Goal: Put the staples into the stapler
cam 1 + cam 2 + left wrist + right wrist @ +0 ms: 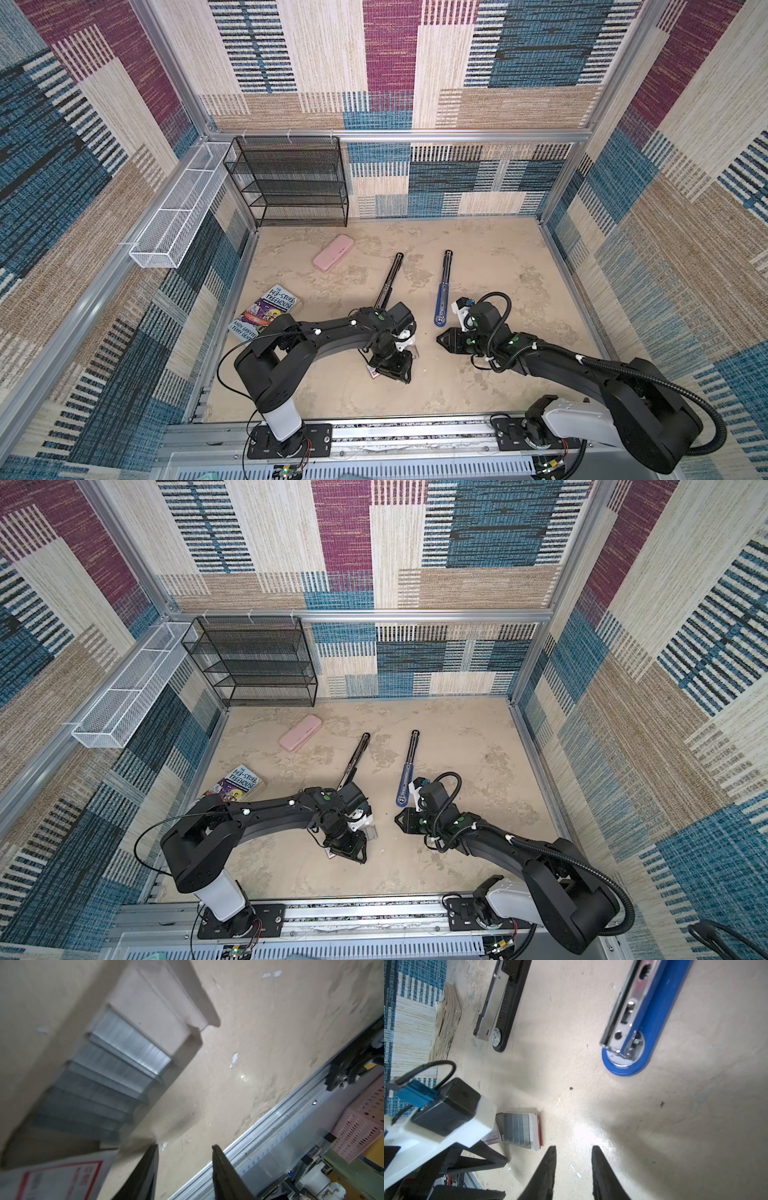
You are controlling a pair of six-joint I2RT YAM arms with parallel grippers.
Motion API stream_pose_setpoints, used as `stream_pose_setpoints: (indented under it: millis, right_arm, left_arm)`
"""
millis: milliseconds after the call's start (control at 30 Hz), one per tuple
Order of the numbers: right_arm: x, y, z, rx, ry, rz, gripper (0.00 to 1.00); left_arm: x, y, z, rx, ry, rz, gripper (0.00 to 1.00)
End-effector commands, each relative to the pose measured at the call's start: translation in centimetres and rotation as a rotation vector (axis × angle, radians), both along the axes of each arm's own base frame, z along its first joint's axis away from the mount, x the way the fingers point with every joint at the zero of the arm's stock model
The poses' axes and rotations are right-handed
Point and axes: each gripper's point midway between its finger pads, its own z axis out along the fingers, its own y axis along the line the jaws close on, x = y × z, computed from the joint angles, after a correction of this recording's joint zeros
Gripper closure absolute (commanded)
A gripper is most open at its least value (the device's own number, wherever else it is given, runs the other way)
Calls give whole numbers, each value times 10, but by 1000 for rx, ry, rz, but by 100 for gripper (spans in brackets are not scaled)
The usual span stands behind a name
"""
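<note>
Closest to the lens is the left gripper (184, 1145). Its fingers (145, 1172) are spread apart with only bare surface (249, 1022) showing between them, so nothing's grabbed. It hangs low over the staples (116, 1076), a row of grey strips sitting in their box (153, 1012) with the flap folded back, toward the front of the surface and left of centre. My guess is it's lining up to pinch one strip out. The wrist shot is blurry, so I can't tell if a fingertip touches the cardboard.

Moving right and further back, the black stapler (390, 279) and the blue stapler (444, 286) both lie swung open full length with the metal magazine showing, presumably so a strip can drop straight in. No idea which one is meant to get loaded.

Rightmost, the right gripper (573, 1147) hovers near the blue stapler's round end. Its fingers are parted and empty, and it looks parked there to steady that stapler once a strip comes over.
</note>
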Motion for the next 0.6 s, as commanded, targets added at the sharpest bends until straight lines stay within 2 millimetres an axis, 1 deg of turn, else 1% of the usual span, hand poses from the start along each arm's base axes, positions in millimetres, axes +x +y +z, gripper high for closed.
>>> stream_pose_setpoints:
  millis: [0, 100, 167, 333, 433, 567]
  right_arm:
    - [1, -8, -1, -22, -12, -20, 68]
    - [2, -9, 0, -19, -17, -25, 68]
    - [2, -9, -1, -18, -15, -25, 68]
    - [2, -8, -3, -15, -7, -24, 68]
    - [1, -9, 0, -13, -13, -29, 68]
    - [0, -15, 0, -24, -21, -45, 68]
  left_arm:
    - [15, 18, -4, 82, -115, -10, 54]
    - [30, 27, -5, 111, -190, 32, 54]
    - [40, 27, -4, 107, -223, 56, 54]
    - [60, 17, 1, 67, -259, 93, 53]
    - [61, 13, 7, 47, -254, 93, 53]
    - [49, 11, 26, -10, -233, 89, 55]
